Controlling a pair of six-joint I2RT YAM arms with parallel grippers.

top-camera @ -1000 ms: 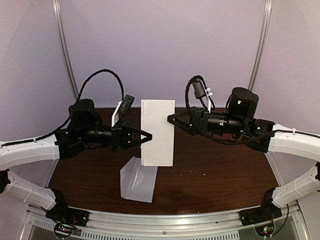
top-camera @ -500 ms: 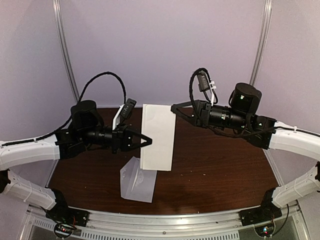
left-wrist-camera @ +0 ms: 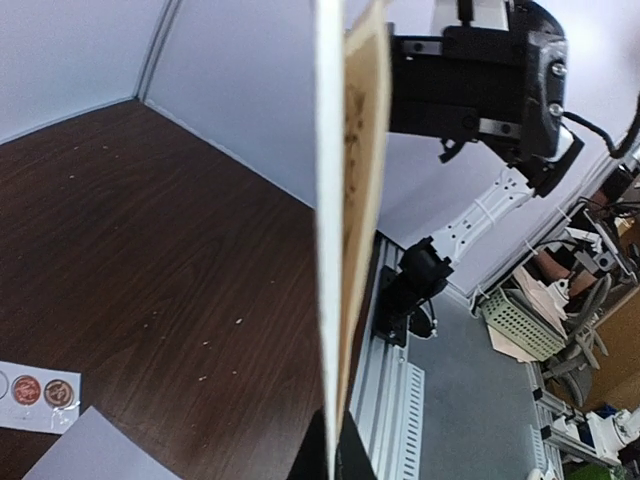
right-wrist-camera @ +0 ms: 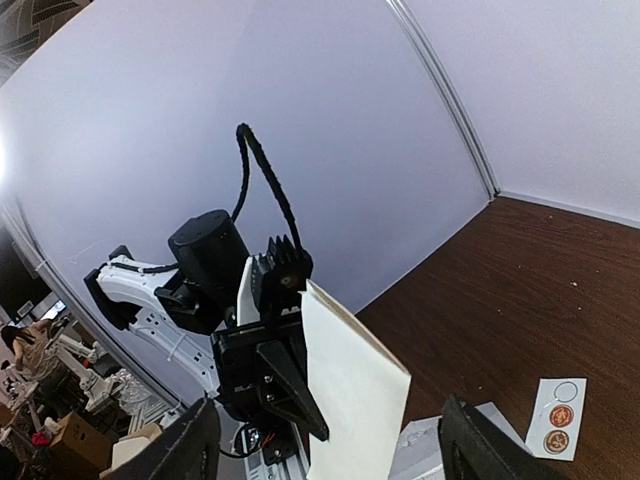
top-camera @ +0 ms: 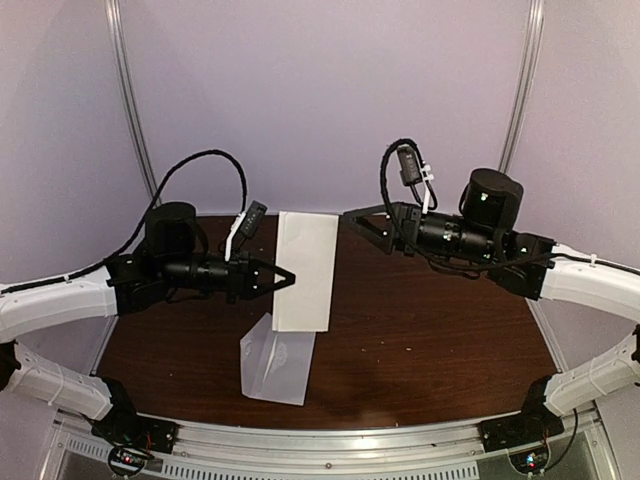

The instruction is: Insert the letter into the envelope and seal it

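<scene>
My left gripper (top-camera: 285,278) is shut on the left edge of a white folded letter (top-camera: 305,270) and holds it upright above the table. In the left wrist view the letter (left-wrist-camera: 330,230) shows edge-on between the pinching fingers (left-wrist-camera: 352,452). The pale grey-white envelope (top-camera: 277,360) lies flat on the table below the letter, near the front. My right gripper (top-camera: 355,220) is open and empty, just right of the letter's upper corner and apart from it. The right wrist view shows the letter (right-wrist-camera: 360,395) held by the left gripper (right-wrist-camera: 300,410), and part of the envelope (right-wrist-camera: 440,450).
A small white strip with round stickers (right-wrist-camera: 555,415) lies on the dark wooden table (top-camera: 430,330) beside the envelope; it also shows in the left wrist view (left-wrist-camera: 35,395). A metal rail (top-camera: 330,440) runs along the near edge. Lilac walls close the back and sides.
My right gripper has come off the letter's right edge and moved a little toward the back. My left gripper has carried the letter a little to the left.
</scene>
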